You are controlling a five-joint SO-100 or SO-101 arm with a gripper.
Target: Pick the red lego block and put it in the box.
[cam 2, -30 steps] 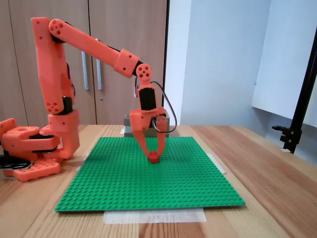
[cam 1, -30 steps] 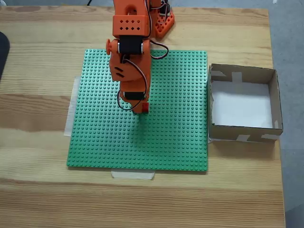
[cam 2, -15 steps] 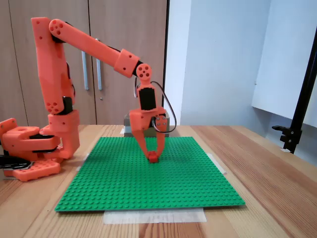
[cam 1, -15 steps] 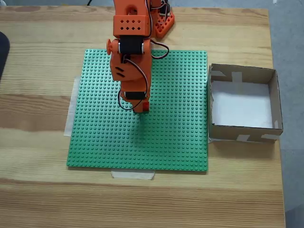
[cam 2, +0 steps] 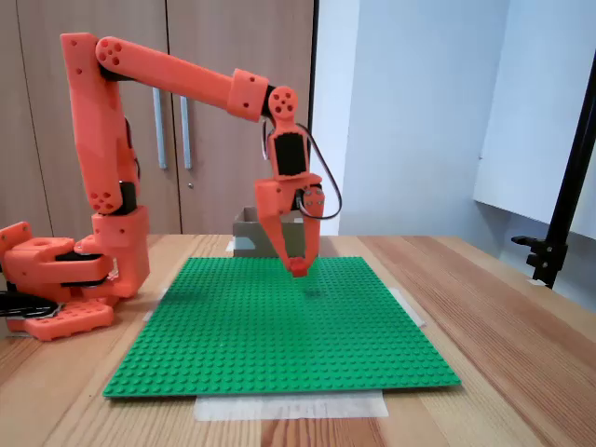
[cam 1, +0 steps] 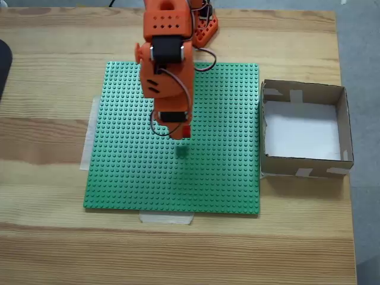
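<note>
My orange gripper hangs above the green baseplate, shut on the red lego block, which is clear of the studs. From above, the gripper sits over the plate's middle with a bit of the red block showing at its tip and a shadow just below it. The box, brown cardboard with a white floor, stands to the right of the plate in that view. In the side-on fixed view a corner of the box shows behind the arm.
The green baseplate is taped to a wooden table. The arm's orange base stands at the left of the side-on fixed view. A black clamp sits at the right table edge there.
The gripper has lifted off the baseplate with the red lego block in it and shifted slightly toward the box side. The arm's upper link has risen.
</note>
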